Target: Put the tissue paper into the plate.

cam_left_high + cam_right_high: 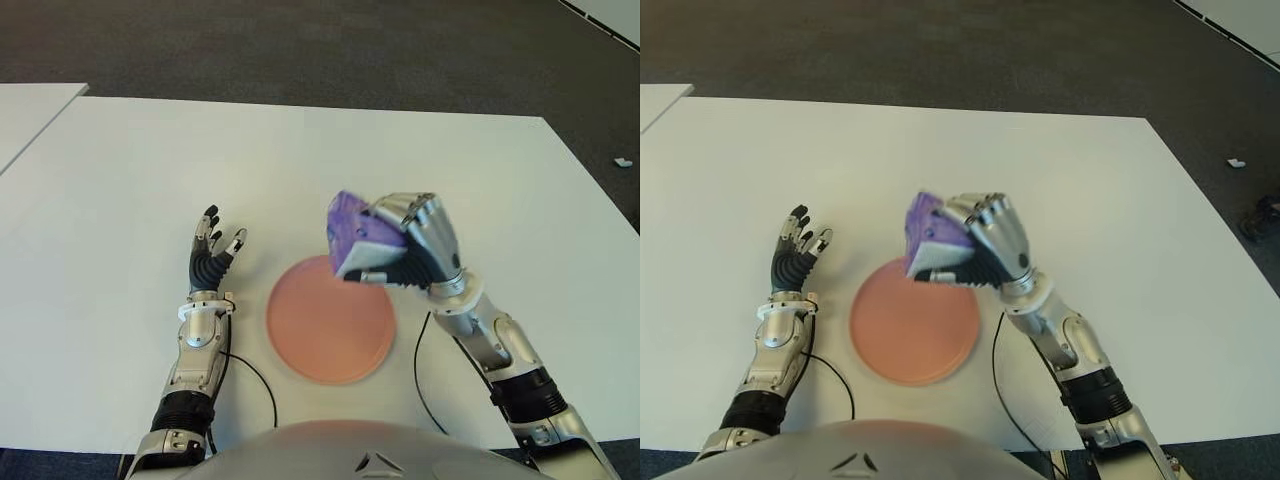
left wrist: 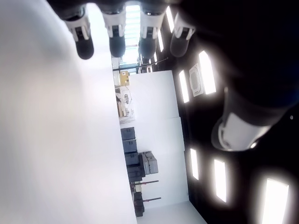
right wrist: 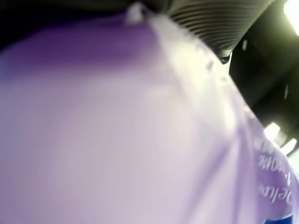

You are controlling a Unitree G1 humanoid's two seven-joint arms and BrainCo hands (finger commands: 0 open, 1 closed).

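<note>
One purple tissue pack [image 1: 349, 233] — glossy, white-edged — sits clamped in the right hand [image 1: 405, 250], above the pink plate's [image 1: 330, 320] one-o'clock rim; left hand [image 1: 212, 252], fingers spread, at nine o'clock.

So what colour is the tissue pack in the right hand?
Purple and white; the tissue pack, gripped by the right hand, shows best in the left eye view.
</note>
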